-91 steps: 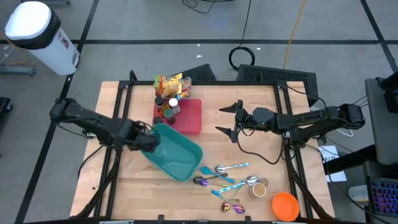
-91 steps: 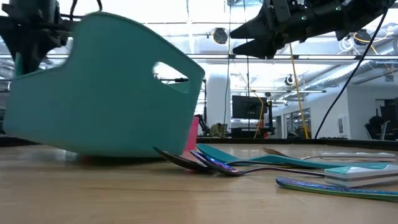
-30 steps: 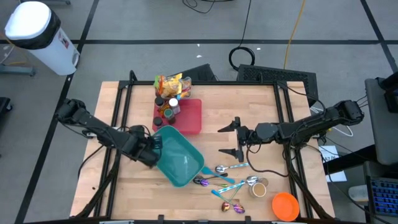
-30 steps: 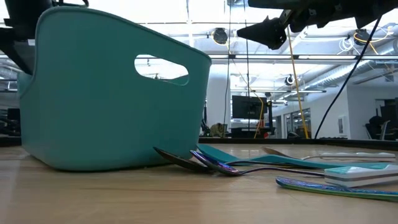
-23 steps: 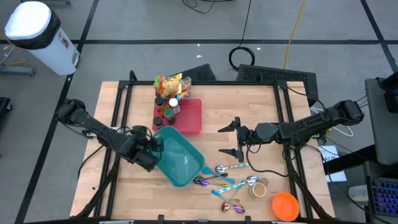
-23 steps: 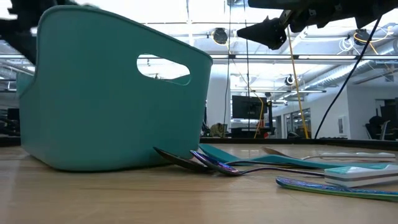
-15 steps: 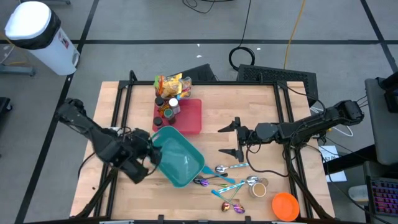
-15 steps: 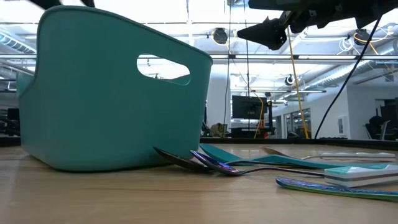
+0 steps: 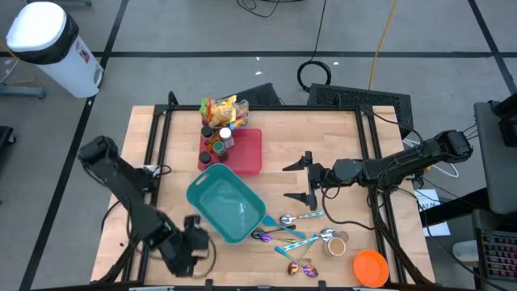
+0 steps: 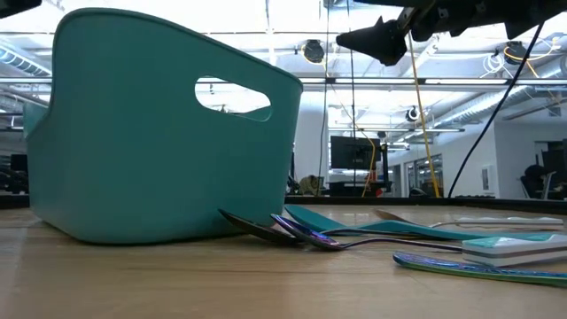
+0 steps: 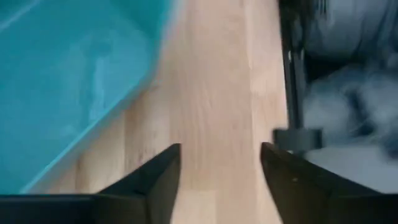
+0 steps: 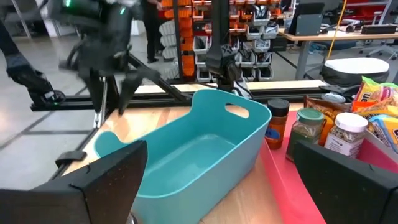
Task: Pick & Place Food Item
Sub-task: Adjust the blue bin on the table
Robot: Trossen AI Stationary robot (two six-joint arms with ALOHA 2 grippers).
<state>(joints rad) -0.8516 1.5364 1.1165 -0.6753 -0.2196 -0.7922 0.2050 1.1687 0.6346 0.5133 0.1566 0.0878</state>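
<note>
The basket [image 9: 227,208] sits upright on the counter [image 9: 339,141], about mid-width and toward the near edge. Just behind it lies the tray [image 9: 246,150], with jars [image 9: 216,142] standing along its left side and snack bags [image 9: 221,109] at its far left corner. To the basket's right, a cluster of spoons [image 9: 292,230] lies on the counter, the nearest ones touching the basket's base in the low view. Right of the spoons sits a cup [image 9: 335,243], and past it, at the near right corner, a bowl [image 9: 370,267]. The left hand [image 9: 192,242] is near the front edge, left of the basket and apart from it. The right hand [image 9: 305,179] is right of the tray, behind the spoons.
</note>
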